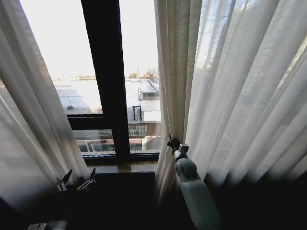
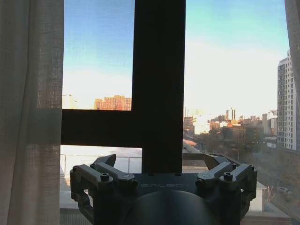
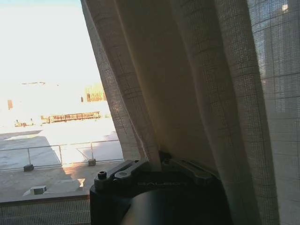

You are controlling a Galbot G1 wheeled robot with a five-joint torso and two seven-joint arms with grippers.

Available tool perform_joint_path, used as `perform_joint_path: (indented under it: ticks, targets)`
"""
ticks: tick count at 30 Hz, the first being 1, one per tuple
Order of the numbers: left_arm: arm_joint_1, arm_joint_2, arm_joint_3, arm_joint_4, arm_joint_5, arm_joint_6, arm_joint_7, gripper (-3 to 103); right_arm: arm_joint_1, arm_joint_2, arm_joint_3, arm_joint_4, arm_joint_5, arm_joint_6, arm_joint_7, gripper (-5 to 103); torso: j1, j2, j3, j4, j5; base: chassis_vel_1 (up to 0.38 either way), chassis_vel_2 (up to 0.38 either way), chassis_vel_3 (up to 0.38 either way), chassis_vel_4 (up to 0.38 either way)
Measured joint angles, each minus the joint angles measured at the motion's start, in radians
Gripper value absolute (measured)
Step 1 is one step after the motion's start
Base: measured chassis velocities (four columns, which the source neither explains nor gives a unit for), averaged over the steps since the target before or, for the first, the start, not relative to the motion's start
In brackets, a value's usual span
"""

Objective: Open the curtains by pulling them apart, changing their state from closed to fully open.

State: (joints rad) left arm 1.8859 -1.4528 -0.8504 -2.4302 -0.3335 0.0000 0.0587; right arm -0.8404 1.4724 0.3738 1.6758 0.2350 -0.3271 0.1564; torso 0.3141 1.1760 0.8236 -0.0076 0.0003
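Two grippers: right gripper [image 1: 171,142] jaws pinching right curtain [image 1: 230,86] edge; left gripper [image 1: 76,181] jaws wide, empty.

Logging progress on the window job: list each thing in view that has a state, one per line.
Left curtain: drawn aside, not held.
Right curtain: partly drawn, inner edge gripped low down.
Left hand: open, holding nothing, low near the sill.
Right hand: shut on the right curtain's edge.
Window: middle exposed.
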Motion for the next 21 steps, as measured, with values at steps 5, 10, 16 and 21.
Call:
perform_joint_path:
  ticks: [5,10,16,21]
  targets:
    - [-0.004,0.002,0.0,0.003,-0.003,0.001,0.0,100,0.003,0.001,0.009,-0.004,-0.001,-0.001,0.002,0,0.0,0.0,0.0,0.0001,-0.0003,-0.368,-0.354,0.36,0.368]
    - [-0.007,0.007,-0.003,0.004,-0.012,0.002,0.0,100,0.004,0.001,0.016,-0.006,-0.002,-0.001,0.002,0,0.0,0.0,0.0,-0.0001,0.0,-0.332,-0.358,0.35,0.344]
    - [-0.013,0.012,-0.004,0.008,-0.017,0.005,0.0,100,0.003,0.001,0.026,-0.009,-0.002,-0.002,0.002,0,0.0,0.0,0.0,0.0,-0.0002,-0.353,-0.349,0.353,0.334]
    - [-0.017,0.013,0.0,0.015,-0.018,0.006,0.001,100,0.003,0.001,0.041,-0.013,-0.003,-0.002,0.002,0,0.0,0.0,0.0,-0.0001,-0.0002,-0.35,-0.329,0.354,0.339]
